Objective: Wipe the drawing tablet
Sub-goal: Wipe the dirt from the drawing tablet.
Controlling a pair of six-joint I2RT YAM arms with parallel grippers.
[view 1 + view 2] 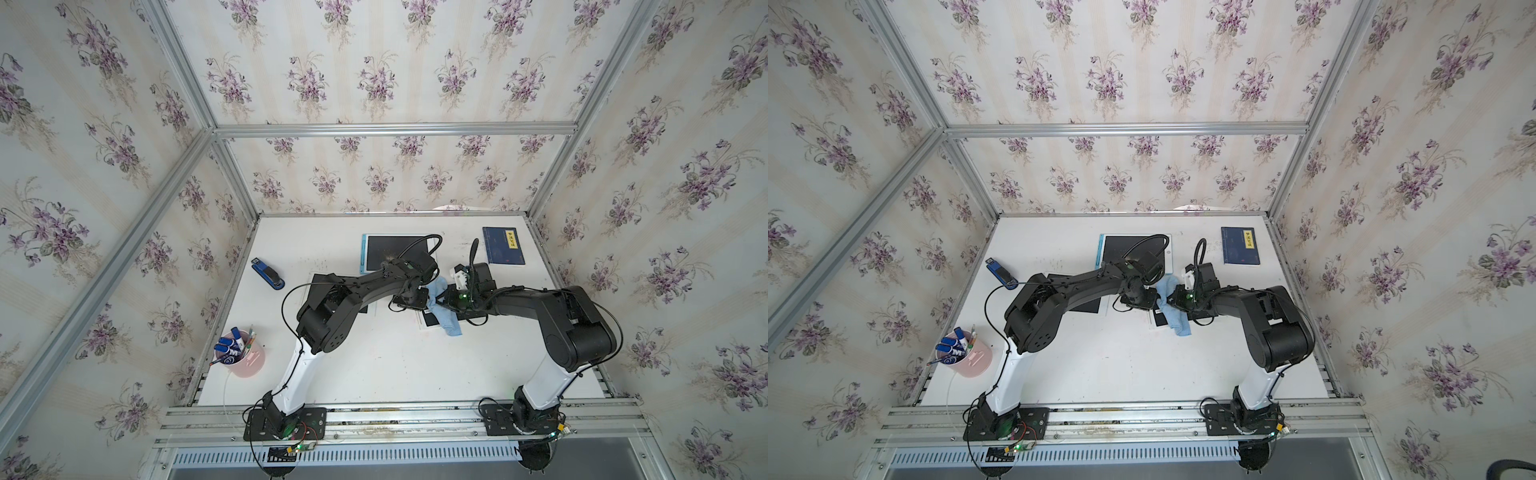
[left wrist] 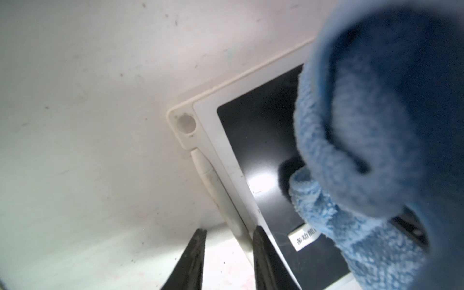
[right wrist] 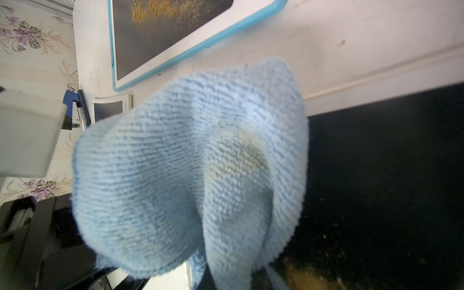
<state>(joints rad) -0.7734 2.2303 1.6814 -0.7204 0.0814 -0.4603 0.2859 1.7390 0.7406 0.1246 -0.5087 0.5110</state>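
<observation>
Above the tablet [image 2: 251, 140], flat on the desk [image 1: 374, 365], the right end effector [image 1: 439, 301] clamps the cloth [image 1: 451, 326] so it drapes onto the screen, while the left end effector [image 2: 229, 233], jaws slightly apart, straddles its edge, likely steadying it.

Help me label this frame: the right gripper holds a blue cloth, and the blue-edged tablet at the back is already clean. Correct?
Not clean. The right gripper holds a blue cloth, but the blue-edged tablet at the back has brown crumbs on its screen, as the right wrist view shows.
</observation>
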